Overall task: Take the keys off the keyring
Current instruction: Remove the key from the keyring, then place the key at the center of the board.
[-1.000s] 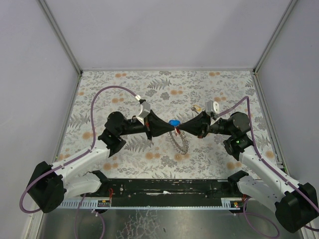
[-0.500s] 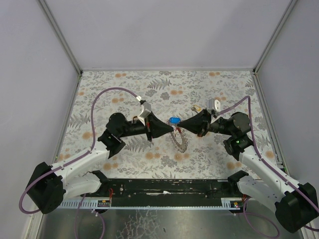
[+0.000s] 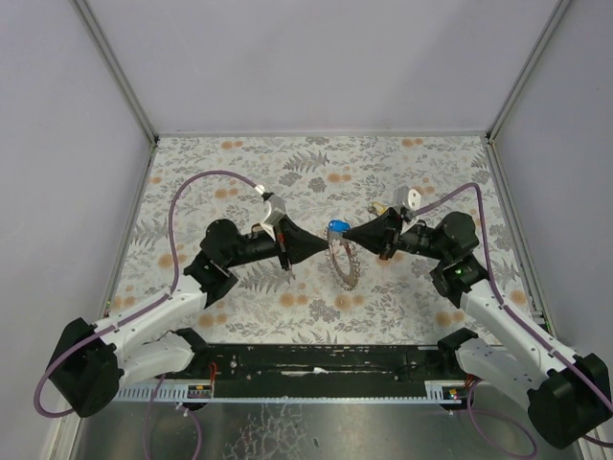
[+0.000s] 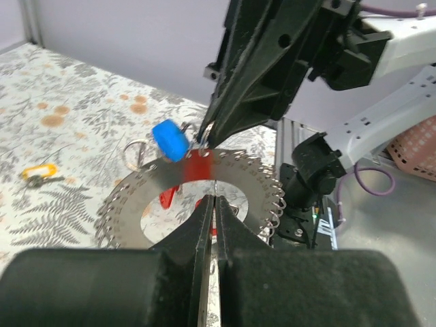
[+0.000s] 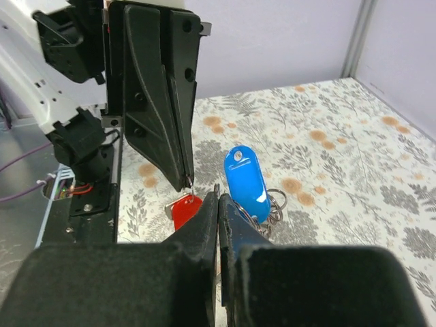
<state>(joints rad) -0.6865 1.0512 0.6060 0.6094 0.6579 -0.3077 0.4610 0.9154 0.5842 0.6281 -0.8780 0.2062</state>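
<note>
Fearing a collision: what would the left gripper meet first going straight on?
Past the flat grey metal keyring that the left gripper pinches, probably the red plastic tag, then the right gripper; depth unclear.

Two arms, the left arm (image 3: pixel 153 311) at lower left and the right arm (image 3: pixel 508 321) at lower right, carry two grippers: left gripper (image 3: pixel 329 251), right gripper (image 3: pixel 343 237). One keyring (image 3: pixel 340 266) is at centre. There are three tags: blue tag (image 3: pixel 335 227), red tag (image 4: pixel 199 165), yellow tag (image 4: pixel 37 174).
</note>
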